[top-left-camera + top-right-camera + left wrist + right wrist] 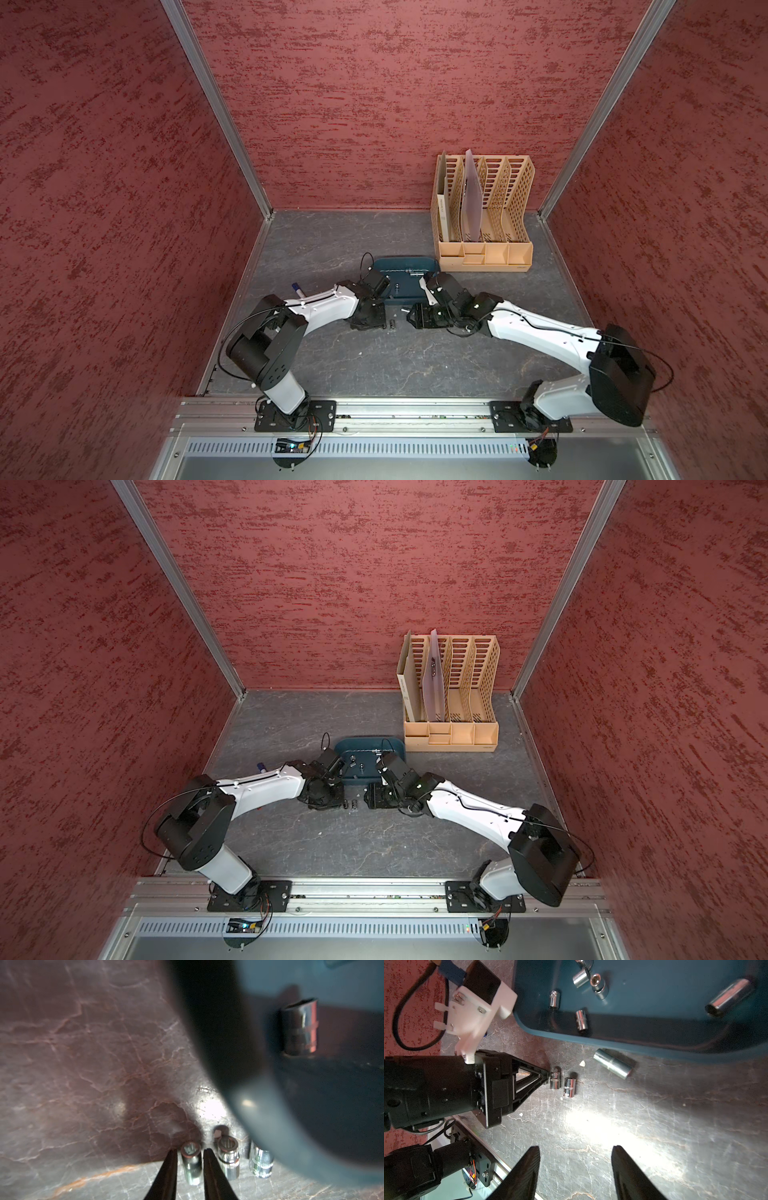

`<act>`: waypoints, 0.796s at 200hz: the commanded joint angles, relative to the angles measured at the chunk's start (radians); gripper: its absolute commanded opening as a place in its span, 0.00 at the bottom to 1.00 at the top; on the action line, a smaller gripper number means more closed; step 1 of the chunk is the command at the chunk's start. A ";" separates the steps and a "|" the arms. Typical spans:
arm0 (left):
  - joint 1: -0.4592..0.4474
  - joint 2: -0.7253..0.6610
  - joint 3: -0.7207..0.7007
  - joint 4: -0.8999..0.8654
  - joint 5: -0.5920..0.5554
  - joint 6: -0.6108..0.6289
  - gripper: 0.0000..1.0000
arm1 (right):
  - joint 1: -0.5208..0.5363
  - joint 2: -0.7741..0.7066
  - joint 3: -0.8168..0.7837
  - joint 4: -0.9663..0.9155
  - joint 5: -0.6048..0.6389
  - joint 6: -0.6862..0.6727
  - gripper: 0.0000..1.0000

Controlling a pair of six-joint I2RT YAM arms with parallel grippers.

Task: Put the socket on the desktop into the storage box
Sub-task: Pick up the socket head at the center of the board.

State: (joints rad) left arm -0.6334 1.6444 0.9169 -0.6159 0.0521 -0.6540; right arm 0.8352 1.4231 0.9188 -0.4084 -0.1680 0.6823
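Two left gripper (190,1150) fingers (166,1178) are straddling a small socket (192,1167) on the desktop (83,1064) near the storage box (612,1040); I cannot tell if they are gripping. My right gripper (576,1148) is hovering, jaws spread, empty.

desktop (415,365): grey, pale-veined | storage box (405,262): teal | socket (191,1164): silver | file rack (486,253): tan

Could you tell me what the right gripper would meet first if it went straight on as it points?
Probably the short lettered socket lying on the desktop ahead of the right gripper; depth is unclear, so perhaps the desktop itself.
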 commanded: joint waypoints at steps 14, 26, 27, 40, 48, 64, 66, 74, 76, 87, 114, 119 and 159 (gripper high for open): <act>-0.020 0.041 0.022 -0.036 -0.042 0.024 0.22 | 0.006 -0.003 -0.021 0.020 0.009 0.010 0.60; -0.020 0.049 0.021 -0.036 -0.044 0.025 0.21 | 0.007 -0.004 -0.020 0.019 0.009 0.010 0.60; -0.020 0.050 0.021 -0.036 -0.045 0.025 0.21 | 0.007 -0.004 -0.021 0.019 0.009 0.010 0.60; -0.024 0.057 0.022 -0.038 -0.048 0.025 0.19 | 0.007 -0.007 -0.022 0.018 0.012 0.011 0.60; -0.026 0.058 0.022 -0.040 -0.049 0.024 0.17 | 0.007 -0.008 -0.023 0.016 0.013 0.010 0.60; -0.027 0.056 0.020 -0.039 -0.050 0.023 0.13 | 0.007 -0.013 -0.025 0.016 0.018 0.010 0.60; -0.026 0.056 0.020 -0.039 -0.049 0.023 0.12 | 0.007 -0.013 -0.025 0.017 0.018 0.010 0.60; -0.026 0.051 0.021 -0.039 -0.049 0.022 0.12 | 0.007 -0.016 -0.027 0.017 0.019 0.011 0.60; -0.026 0.050 0.021 -0.040 -0.050 0.021 0.12 | 0.007 -0.016 -0.026 0.017 0.019 0.012 0.60; -0.026 0.040 0.023 -0.041 -0.050 0.020 0.11 | 0.007 -0.019 -0.029 0.017 0.019 0.012 0.60; -0.021 0.004 0.030 -0.049 -0.042 0.018 0.09 | 0.007 -0.027 -0.037 0.026 0.010 0.011 0.60; -0.019 -0.002 0.032 -0.051 -0.042 0.019 0.10 | 0.007 -0.029 -0.039 0.030 0.007 0.011 0.60; -0.007 -0.044 0.062 -0.069 -0.019 0.020 0.09 | 0.007 -0.042 -0.043 0.054 -0.022 0.004 0.60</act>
State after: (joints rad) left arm -0.6495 1.6436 0.9428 -0.6586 0.0181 -0.6407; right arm 0.8352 1.4136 0.8822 -0.4026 -0.1711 0.6884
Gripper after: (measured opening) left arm 0.167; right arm 0.604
